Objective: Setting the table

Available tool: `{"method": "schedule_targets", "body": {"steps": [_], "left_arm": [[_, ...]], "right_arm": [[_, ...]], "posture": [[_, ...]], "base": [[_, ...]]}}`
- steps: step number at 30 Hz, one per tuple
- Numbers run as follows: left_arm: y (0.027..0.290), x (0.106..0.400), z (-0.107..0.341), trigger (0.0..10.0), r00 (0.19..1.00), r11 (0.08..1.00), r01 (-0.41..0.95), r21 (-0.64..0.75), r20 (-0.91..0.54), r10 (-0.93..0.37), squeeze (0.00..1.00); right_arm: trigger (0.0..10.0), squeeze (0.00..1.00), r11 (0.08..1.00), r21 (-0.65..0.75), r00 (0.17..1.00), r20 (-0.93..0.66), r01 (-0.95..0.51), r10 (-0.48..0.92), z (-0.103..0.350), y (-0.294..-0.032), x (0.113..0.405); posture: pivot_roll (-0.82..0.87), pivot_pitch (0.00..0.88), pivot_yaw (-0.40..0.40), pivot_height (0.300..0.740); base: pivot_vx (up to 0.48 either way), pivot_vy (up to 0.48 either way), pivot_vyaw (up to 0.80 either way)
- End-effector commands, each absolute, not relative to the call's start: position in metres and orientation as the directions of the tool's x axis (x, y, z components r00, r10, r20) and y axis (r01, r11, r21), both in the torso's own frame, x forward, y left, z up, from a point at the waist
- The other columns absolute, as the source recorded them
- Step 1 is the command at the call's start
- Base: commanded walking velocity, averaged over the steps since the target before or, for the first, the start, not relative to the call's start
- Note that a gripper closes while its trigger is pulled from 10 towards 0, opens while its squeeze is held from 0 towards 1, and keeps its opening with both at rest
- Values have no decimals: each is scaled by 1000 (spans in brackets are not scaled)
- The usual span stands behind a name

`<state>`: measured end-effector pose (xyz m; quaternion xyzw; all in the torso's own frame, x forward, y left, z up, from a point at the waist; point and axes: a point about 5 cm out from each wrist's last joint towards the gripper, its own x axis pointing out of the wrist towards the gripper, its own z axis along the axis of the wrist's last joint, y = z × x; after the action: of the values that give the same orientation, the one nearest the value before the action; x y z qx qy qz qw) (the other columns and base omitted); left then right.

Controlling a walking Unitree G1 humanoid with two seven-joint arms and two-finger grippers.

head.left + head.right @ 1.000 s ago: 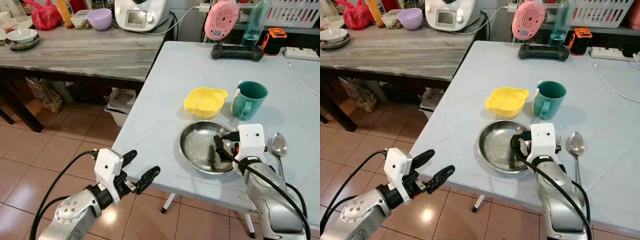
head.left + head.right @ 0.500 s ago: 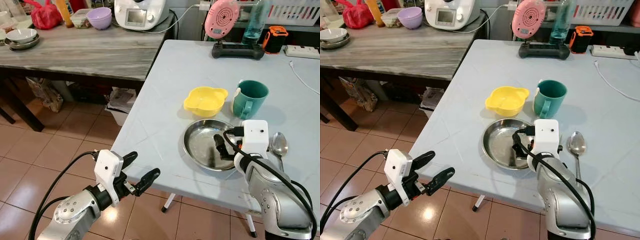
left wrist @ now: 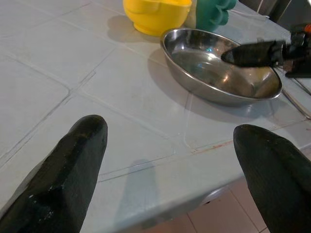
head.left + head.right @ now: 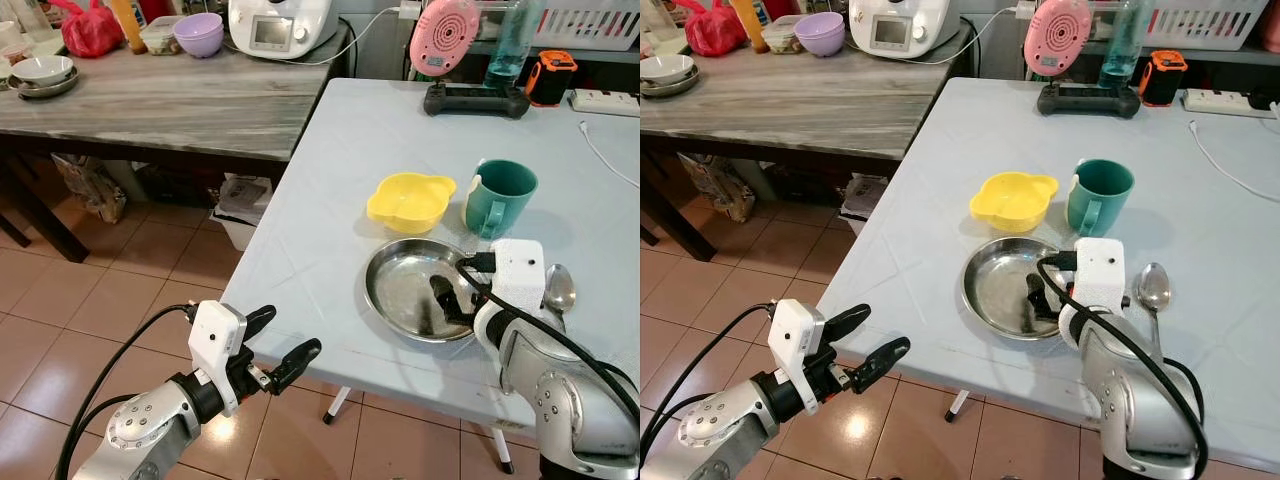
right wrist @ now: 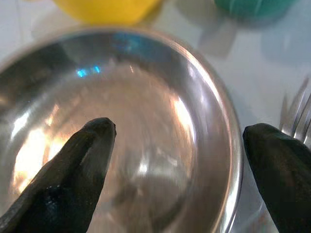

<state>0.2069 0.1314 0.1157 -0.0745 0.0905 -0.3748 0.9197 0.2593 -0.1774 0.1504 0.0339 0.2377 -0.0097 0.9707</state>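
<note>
The steel plate (image 4: 418, 296) sat near the table's (image 4: 330, 230) front edge, w/ the yellow bowl (image 4: 409, 202) and green mug (image 4: 497, 197) just behind it and the spoon (image 4: 557, 290) lying to its right, handle toward the front edge. The right gripper (image 5: 177, 160) hung low over the plate's right rim, fingers spread wide and holding nothing, one finger (image 5: 73, 170) over the dish and the other (image 5: 279, 165) outside the rim, prob. straddling it, though contact wasn't clear. A fork (image 5: 296, 114) lay just beyond that rim. So the rim ran between the fingers, and the right arm was much the nearer. The left gripper (image 4: 270, 345) hovered off the table's front-left edge, fingers also wide apart, empty.
</note>
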Motion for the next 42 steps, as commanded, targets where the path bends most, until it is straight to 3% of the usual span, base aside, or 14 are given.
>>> {"method": "schedule_targets", "body": {"steps": [1,8,9,42], "left_arm": [[132,206,118,10000,699,707,680,-197,-120,-705,0],[132,207,118,10000,694,702,684,-199,-122,-710,0],[132,208,117,10000,692,701,685,-201,-123,-711,0],[127,205,121,10000,690,700,685,-204,-126,-713,0]], "right_arm": [[10000,0,997,67,881,-474,46,-9,152,-178,256],[10000,0,995,95,857,-515,43,12,145,-176,254],[0,0,992,117,857,-516,42,25,144,-174,255],[0,0,989,145,833,-544,-23,99,123,-155,269]], "posture": [[-137,117,77,740],[-138,117,79,740],[-138,118,80,740],[-124,116,65,740]], "base": [[0,0,0],[0,0,0],[0,0,0],[0,0,0]]}}
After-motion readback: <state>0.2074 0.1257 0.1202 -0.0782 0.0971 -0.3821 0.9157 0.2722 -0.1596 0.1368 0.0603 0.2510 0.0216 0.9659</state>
